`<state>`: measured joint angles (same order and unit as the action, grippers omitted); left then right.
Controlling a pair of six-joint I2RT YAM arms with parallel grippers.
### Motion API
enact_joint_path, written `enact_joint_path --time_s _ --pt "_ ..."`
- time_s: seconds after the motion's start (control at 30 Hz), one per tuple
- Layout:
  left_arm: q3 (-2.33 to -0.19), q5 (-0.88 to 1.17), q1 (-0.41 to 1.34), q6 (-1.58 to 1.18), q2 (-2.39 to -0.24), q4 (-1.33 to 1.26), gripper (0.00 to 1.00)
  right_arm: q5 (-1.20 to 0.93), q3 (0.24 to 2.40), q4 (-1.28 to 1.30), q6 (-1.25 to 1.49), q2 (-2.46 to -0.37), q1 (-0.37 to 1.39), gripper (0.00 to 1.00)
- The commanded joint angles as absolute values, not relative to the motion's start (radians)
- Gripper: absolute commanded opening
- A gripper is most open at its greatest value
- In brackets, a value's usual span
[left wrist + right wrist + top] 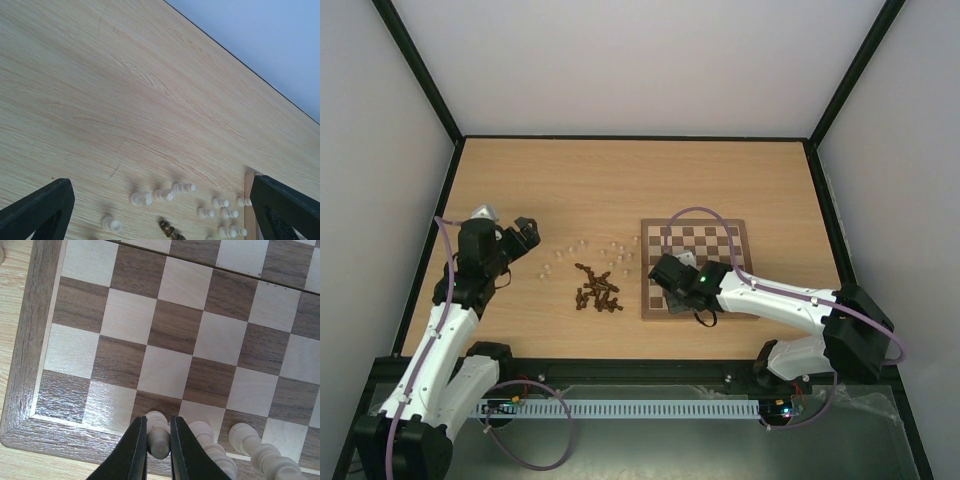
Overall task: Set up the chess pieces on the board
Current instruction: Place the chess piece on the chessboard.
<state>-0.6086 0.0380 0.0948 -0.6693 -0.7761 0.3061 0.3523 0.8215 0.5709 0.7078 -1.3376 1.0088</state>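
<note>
Cream chessman (158, 437) pinched in my right gripper (158, 421), long axis along the fingers (137, 452), over the board (20, 365) at its near-left corner squares, just left of two cream neighbours (212, 442). My left gripper (160, 184) gapes empty, well left, by the loose pieces (141, 199).

Pale wood-grain bench (620, 180), boxed in by plain white walls (640, 60) and black frame posts (421, 70). Along the near edge, a white slotted strip (650, 408) over a grey ledge (650, 447).
</note>
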Motion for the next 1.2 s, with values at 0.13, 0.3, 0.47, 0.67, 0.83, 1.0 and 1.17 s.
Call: enact_joint_path --time_s 0.13,0.3,0.47,0.67,0.83,1.0,1.17 --pt "-0.606 0.053 0.088 -0.667 -0.762 0.309 0.99 0.362 0.808 0.605 0.724 -1.347 1.020 0.08" --pt "-0.605 0.052 0.089 -0.668 -0.757 0.311 0.99 0.363 0.808 0.604 0.721 -1.350 1.020 0.12" --pt "-0.601 0.051 0.088 -0.669 -0.755 0.312 0.99 0.360 0.808 0.603 0.719 -1.351 1.021 0.15" --pt "-0.597 0.051 0.089 -0.668 -0.750 0.313 1.00 0.357 0.807 0.603 0.718 -1.354 1.020 0.17" --pt "-0.598 0.051 0.089 -0.669 -0.751 0.312 0.99 0.359 0.808 0.602 0.717 -1.355 1.021 0.20" --pt "-0.598 0.052 0.089 -0.667 -0.754 0.309 1.00 0.360 0.810 0.603 0.718 -1.350 1.021 0.21" --pt "-0.600 0.055 0.089 -0.668 -0.755 0.310 1.00 0.362 0.831 0.611 0.706 -1.345 1.020 0.24"
